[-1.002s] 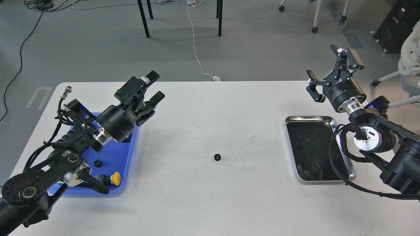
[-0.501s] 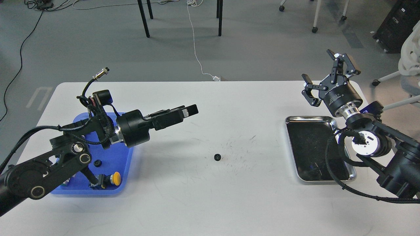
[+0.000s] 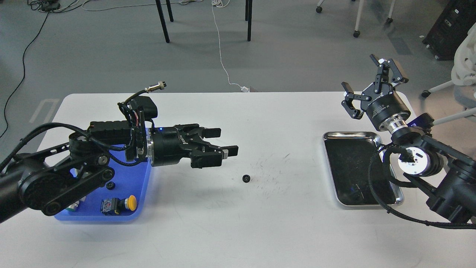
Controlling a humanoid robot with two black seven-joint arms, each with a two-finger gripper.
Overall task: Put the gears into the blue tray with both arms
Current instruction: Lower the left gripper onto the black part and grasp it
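Note:
A small black gear (image 3: pixel 245 178) lies on the white table near its middle. Another gear (image 3: pixel 110 185) rests inside the blue tray (image 3: pixel 131 214) at the left, partly behind my left arm. My left gripper (image 3: pixel 225 141) is open, lying level and pointing right, up and to the left of the middle gear, with nothing between its fingers. My right gripper (image 3: pixel 372 80) is open and held high at the far right, above the table's back edge, with nothing in it.
A yellow-capped push-button (image 3: pixel 121 204) lies in the blue tray beside the gear. A shiny steel tray (image 3: pixel 391 184) with a dark inside sits at the right, under my right arm. Chair and table legs stand on the floor beyond the table.
My left gripper swung from over the blue tray out to the right and down toward the middle gear, turning level with its fingers spread. The right gripper shifted slightly left.

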